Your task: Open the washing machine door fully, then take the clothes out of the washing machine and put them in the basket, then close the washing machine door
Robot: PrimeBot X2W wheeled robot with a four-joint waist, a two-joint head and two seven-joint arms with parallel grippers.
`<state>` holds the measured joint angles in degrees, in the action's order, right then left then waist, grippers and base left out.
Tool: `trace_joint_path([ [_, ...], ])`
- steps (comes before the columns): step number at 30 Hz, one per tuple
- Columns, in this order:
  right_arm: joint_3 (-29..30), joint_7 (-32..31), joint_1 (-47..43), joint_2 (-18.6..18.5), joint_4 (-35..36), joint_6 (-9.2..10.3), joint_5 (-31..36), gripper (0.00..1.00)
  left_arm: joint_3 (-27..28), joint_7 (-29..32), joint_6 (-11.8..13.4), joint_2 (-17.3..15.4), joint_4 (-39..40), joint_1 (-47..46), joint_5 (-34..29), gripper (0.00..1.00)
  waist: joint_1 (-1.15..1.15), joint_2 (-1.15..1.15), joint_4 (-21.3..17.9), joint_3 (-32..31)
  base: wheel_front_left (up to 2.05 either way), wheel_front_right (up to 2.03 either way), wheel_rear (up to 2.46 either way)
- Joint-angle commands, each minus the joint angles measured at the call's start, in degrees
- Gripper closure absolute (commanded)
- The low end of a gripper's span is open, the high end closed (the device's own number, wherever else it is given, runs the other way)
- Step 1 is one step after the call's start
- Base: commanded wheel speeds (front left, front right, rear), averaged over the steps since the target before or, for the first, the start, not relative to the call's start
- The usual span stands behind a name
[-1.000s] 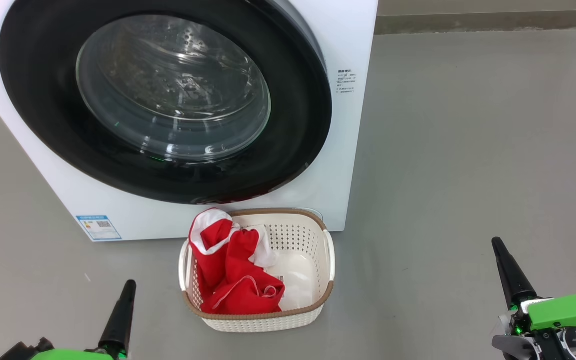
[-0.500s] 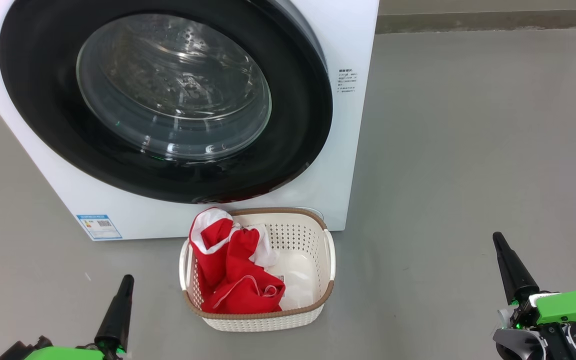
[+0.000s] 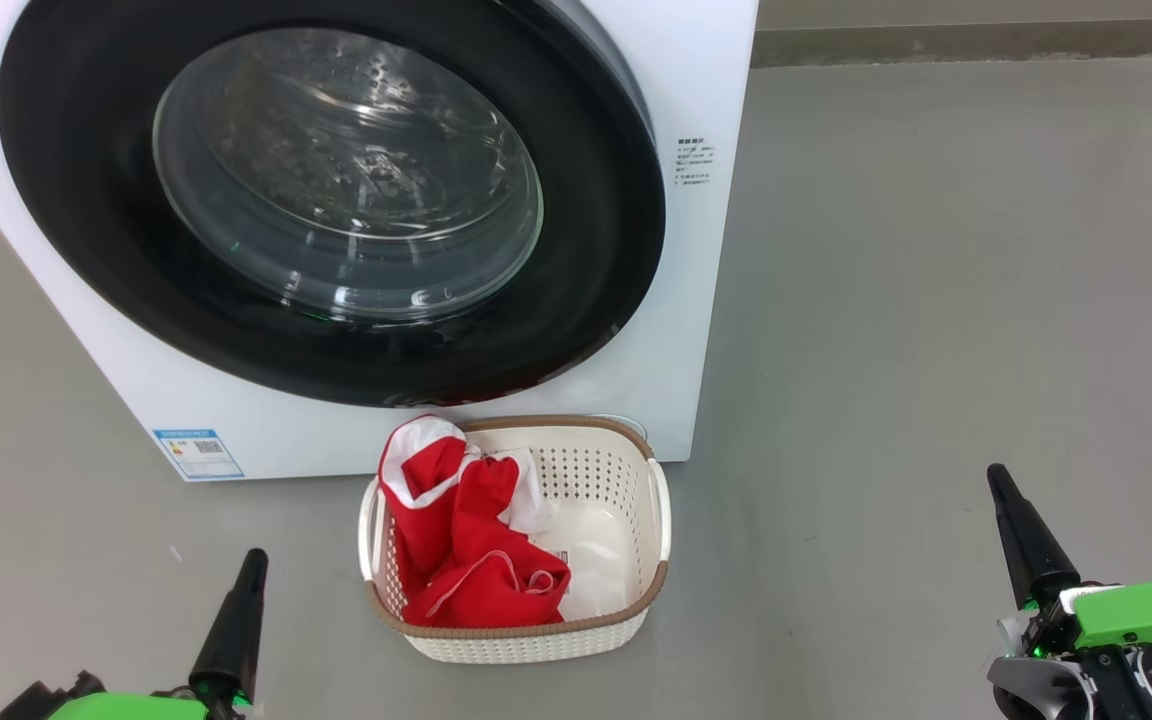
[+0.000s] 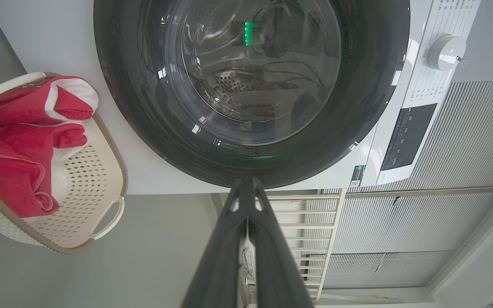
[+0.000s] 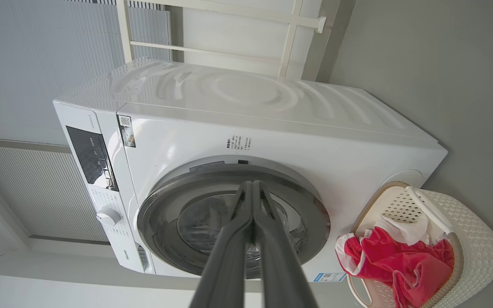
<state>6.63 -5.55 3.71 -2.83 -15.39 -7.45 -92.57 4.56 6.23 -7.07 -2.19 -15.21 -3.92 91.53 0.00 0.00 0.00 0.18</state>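
Clothes (image 3: 466, 545) lay in the basket (image 3: 658, 585), heaped against its left side, with a white-trimmed red fold riding up over the rear-left rim. The basket stood on the floor (image 3: 936, 300) just in front of the washing machine (image 3: 701, 320), below the lower edge of the washing machine door (image 3: 76, 220). The door sat flat against the machine front and looked closed. Both arms hung low, well apart from everything. The left fingers (image 3: 234, 625) were pressed together with nothing between them, and the right fingers (image 3: 1024, 545) were likewise pinched together and empty.

With the task seemingly at its end, the risks were quiet ones. The door might only have been resting against its frame rather than caught. No view showed the latch, so I could not tell, and an uncaught door would drift open. Through the glass the drum appeared bare, but reflections clouded it, so a small garment could have been left inside. The fold over the rim was the loosest thing in the scene, and a nudge to the basket from a wheel or a passing arm could tip it onto the floor. A door reopened for checking would probably sweep close above that fold and might snag it.
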Motion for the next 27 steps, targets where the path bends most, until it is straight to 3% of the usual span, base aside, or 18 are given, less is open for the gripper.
trace_joint_path([
  [1, -1.0, -0.3, 2.4, -0.7, 1.4, -0.03, -0.3, 1.0, 2.0, 0.3, -0.4, -0.7, 1.1, -2.3, 0.6, 1.0, 0.0, 0.0, 0.0, 0.0, 0.0, 0.0, 0.0],
  [27, -0.7, -0.5, 2.4, -0.5, 1.4, -0.03, -0.1, 1.0, 2.0, 0.3, -0.4, -0.7, 1.2, -2.3, 0.6, 1.0, 0.0, 0.0, 0.0, 0.0, 0.0, 0.0, 0.0],
])
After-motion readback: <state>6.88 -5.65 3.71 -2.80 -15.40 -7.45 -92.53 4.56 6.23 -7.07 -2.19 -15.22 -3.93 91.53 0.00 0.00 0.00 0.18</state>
